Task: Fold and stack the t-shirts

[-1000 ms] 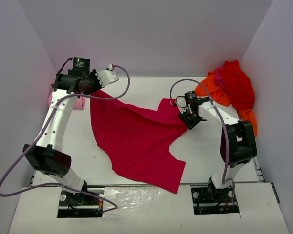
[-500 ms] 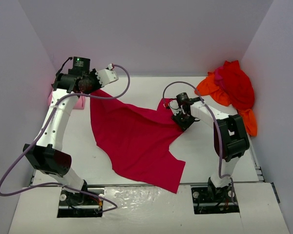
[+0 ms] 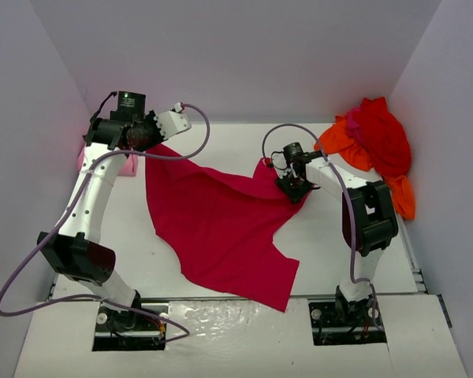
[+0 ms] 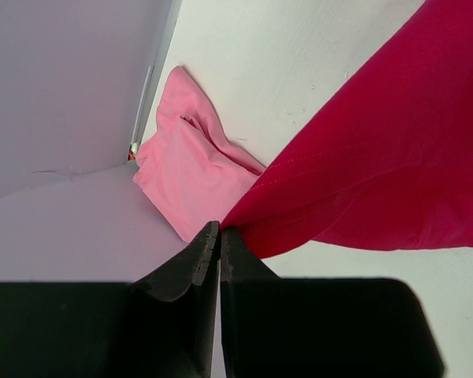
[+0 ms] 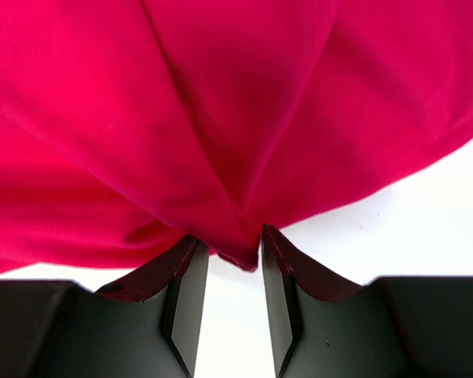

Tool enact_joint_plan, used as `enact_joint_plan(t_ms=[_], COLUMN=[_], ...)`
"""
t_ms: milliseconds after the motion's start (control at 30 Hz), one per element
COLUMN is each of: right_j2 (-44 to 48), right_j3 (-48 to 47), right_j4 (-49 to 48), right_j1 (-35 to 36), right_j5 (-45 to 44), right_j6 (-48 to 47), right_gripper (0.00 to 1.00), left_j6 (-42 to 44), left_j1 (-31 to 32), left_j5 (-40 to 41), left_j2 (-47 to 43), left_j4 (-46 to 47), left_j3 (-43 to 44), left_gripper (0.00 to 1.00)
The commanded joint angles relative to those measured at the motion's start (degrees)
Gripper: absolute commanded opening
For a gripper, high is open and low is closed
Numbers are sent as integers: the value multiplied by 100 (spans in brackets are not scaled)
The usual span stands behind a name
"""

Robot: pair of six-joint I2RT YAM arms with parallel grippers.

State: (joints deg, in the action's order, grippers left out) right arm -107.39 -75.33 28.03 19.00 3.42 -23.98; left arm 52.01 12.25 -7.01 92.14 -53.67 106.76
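The crimson-magenta t-shirt lies spread across the middle of the table. My left gripper is shut on its far left corner and holds it raised; the wrist view shows the jaws closed on the shirt's hem. My right gripper is at the shirt's right edge. Its fingers pinch a bunched fold of the crimson cloth, which fans out from between them. The light pink t-shirt lies folded by the left wall and also shows in the left wrist view. The red t-shirt lies crumpled on the orange t-shirt at the back right.
Grey walls close in the table on the left, back and right. Part of the orange cloth trails along the right wall. Each arm's cable loops over the table.
My right gripper has moved left and toward the back with the shirt's right edge, bunching the cloth there. The left arm has not moved.
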Motion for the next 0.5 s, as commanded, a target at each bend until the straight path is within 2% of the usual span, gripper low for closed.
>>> enact_joint_plan(t_ms=[0,467], right_j2=[-152,-195], right_j3=[-325,-325], right_j4=[109,45], right_j1=[-20,-107], right_j5=[-14,-88], right_j6=[85,271], right_gripper=[30,29], left_j6=[41,108], left_j1=[-39,-38], left_j5=[68,120], left_j2=[-136,-143], left_j4=[321,348], left_j3=[170,91], left_gripper=[0,0])
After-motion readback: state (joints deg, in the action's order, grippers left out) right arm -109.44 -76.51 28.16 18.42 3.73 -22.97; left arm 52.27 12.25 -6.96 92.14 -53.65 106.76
